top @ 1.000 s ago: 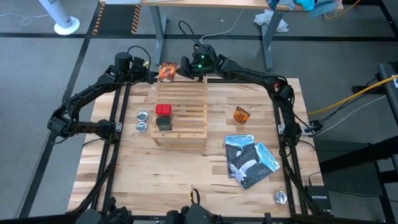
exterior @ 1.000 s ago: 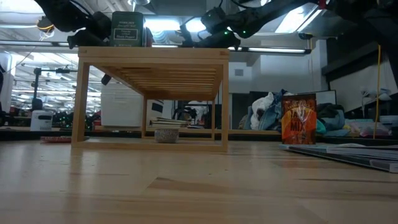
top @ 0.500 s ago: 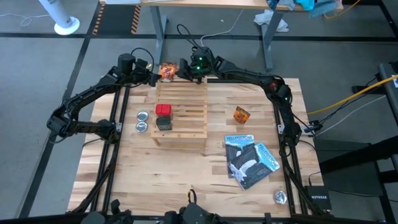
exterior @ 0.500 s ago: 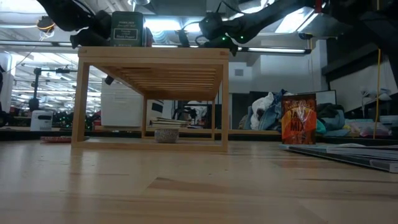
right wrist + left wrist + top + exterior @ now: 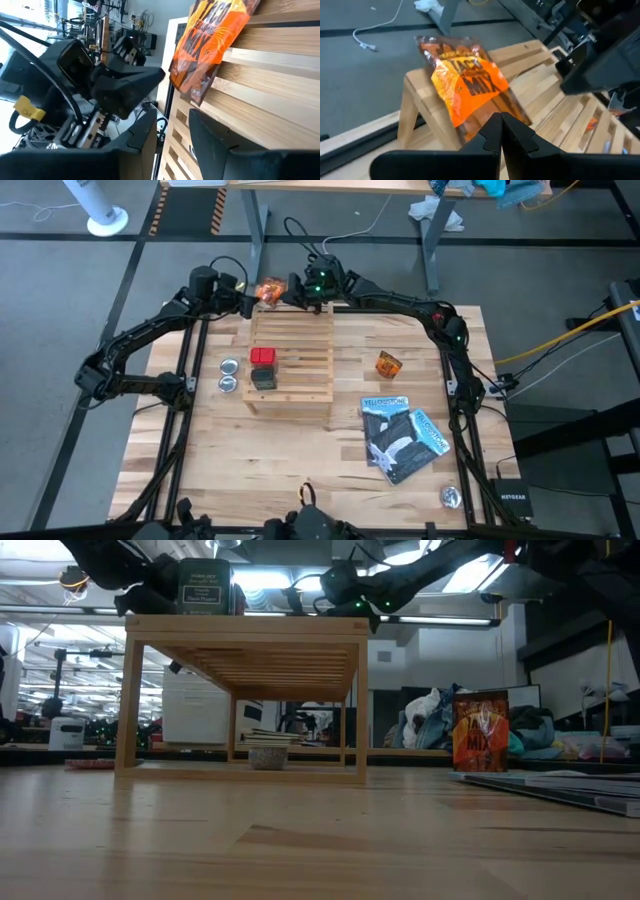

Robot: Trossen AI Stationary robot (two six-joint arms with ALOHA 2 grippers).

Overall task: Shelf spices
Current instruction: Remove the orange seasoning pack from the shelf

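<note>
An orange-brown packet [image 5: 465,80] marked TACO MIX stands tilted over the far left corner of the wooden slatted shelf [image 5: 300,370]. My left gripper [image 5: 501,120] is shut at the packet's lower end. My right gripper [image 5: 172,135] is open just right of the packet above the shelf's far edge, with nothing between its fingers. A red box [image 5: 263,357] and a dark grey box [image 5: 263,378] stand on the shelf's left side. A second orange packet [image 5: 388,364] stands upright on the table to the right of the shelf. My left gripper has its two shut, empty fingertips at the packet's brown lower edge [image 5: 487,112]. It comes slanting down from the table's left. The packet rises tilted beyond the fingers, over the shelf's corner post; whether it rests on the slats I cannot tell.
Two round silver tins [image 5: 230,375] lie left of the shelf. Blue-and-black booklets [image 5: 400,435] lie at the near right, with a small round tin [image 5: 450,496] near the right front corner. Bare tabletop lies in front of the shelf.
</note>
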